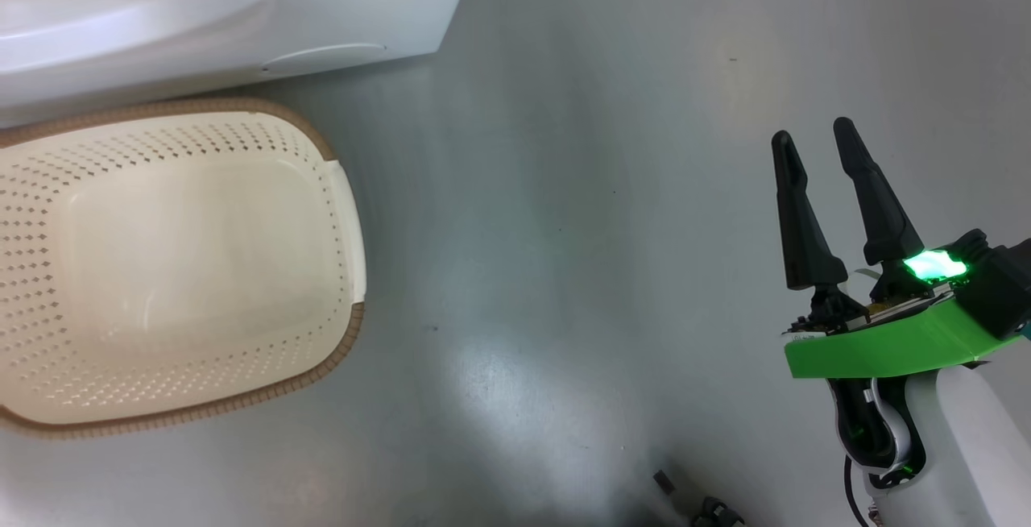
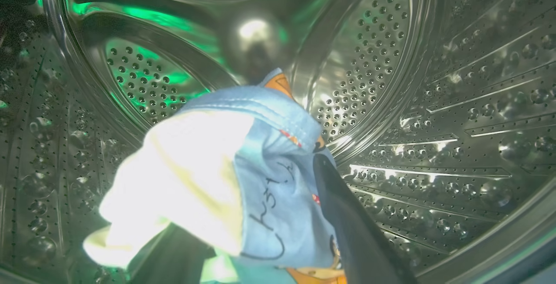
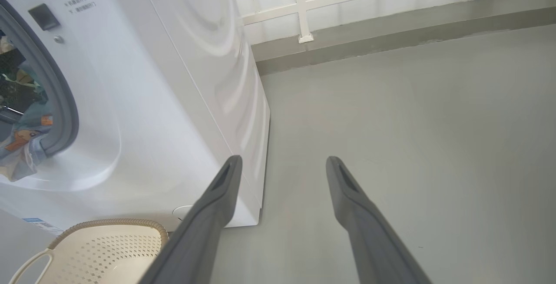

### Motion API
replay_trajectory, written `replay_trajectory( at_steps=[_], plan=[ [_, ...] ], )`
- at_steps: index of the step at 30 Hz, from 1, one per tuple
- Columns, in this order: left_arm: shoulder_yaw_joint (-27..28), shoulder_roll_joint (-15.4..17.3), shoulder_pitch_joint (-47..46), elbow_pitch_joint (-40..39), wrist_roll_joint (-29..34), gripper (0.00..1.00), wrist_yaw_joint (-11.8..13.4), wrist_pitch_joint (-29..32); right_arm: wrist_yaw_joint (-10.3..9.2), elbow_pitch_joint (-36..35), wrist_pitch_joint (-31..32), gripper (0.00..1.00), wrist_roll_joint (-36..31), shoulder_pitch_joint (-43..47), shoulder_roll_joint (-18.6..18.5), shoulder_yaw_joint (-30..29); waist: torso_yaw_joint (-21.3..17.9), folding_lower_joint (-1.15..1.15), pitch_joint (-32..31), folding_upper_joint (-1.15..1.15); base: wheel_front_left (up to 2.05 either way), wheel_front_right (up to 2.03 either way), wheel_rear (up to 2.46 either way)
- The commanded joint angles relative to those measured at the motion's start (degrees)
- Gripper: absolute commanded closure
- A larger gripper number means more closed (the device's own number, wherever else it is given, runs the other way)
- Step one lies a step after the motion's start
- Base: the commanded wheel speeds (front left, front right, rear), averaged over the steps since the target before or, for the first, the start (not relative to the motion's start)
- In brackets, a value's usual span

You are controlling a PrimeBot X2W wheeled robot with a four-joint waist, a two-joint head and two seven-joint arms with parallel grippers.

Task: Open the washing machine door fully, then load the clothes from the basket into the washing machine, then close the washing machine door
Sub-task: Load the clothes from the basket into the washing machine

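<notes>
Left claw (image 2: 256, 188) deep in drum (image 2: 456, 123), fingers spread wide. I judge it pinches nothing; blue garment (image 2: 269, 145) only drapes over them. Cloth light, limp, clingy: may snag on finger at pull-out. I prefer hold on thick bunched fold, not thin edge. Other garment (image 3: 21, 145) sits at gasket (image 3: 67, 110) of washing machine (image 3: 173, 80). Basket (image 1: 346, 213) empty. Right claw (image 1: 812, 134) wide open, holds nothing, above floor (image 1: 564, 188).

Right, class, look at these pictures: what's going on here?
A robot is loading laundry. Its left gripper is inside the washing machine's steel drum, jaws spread, with a light blue cartoon-print garment draped against its fingers, apparently being let go. The cream basket beside the machine is empty. The right gripper hangs open over the grey floor, holding nothing. The machine's opening is not yet shut.
</notes>
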Motion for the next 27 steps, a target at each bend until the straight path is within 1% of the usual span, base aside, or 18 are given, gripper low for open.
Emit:
replay_trajectory(
  at_steps=[1, 8, 15, 18, 21, 24, 27],
  plan=[
    [0.18, 2.32, -0.67, -1.19, -0.28, 0.0, 0.13, -0.29, 0.31, -1.17, -0.44, 0.0, 0.28, 0.51, -0.62, 0.78, 0.14, 0.0, -0.14, 0.0, 0.0, 0.0, 0.0],
    [2.68, 0.95, 2.54, -3.67, -2.48, 0.0, -0.04, -0.29, 0.31, -1.1, -0.44, 0.0, 0.11, 0.18, -0.91, 0.46, 1.11, 0.0, -1.12, 0.0, 0.0, 0.0, 0.0],
    [5.74, -1.26, 10.29, -9.26, -3.84, 0.0, -0.24, -0.29, 0.31, -1.08, -0.44, 0.0, -0.15, 0.31, -1.49, -0.03, 2.39, 0.0, -3.39, 0.0, 0.0, 0.0, 0.0],
    [5.89, -1.81, 14.23, -11.41, -3.39, 0.0, -0.35, -0.29, 0.31, -0.94, -0.44, 0.0, -0.25, 0.5, -1.94, -0.01, 2.81, 0.0, -4.88, 0.0, 0.0, 0.0, 0.0],
    [5.38, -1.75, 17.18, -11.99, -2.72, 0.0, -0.42, -0.29, 0.31, -0.75, -0.44, 0.0, -0.32, 0.82, -2.41, 0.23, 2.97, 0.0, -6.49, 0.0, 0.0, 0.0, 0.0],
    [3.77, -1.2, 17.71, -10.6, -1.83, 0.0, -0.45, -0.29, 0.31, -0.65, -0.44, 0.0, -0.29, 1.12, -2.74, 0.4, 2.97, 0.0, -7.4, 0.0, 0.0, 0.0, 0.0],
    [-0.45, -0.63, 16.3, -6.08, -1.03, 0.0, -0.46, -0.29, 0.31, -0.58, -0.44, 0.0, -0.29, 1.61, -2.82, 0.57, 2.91, 0.0, -8.14, 0.0, 0.0, 0.0, 0.0]
  ],
)
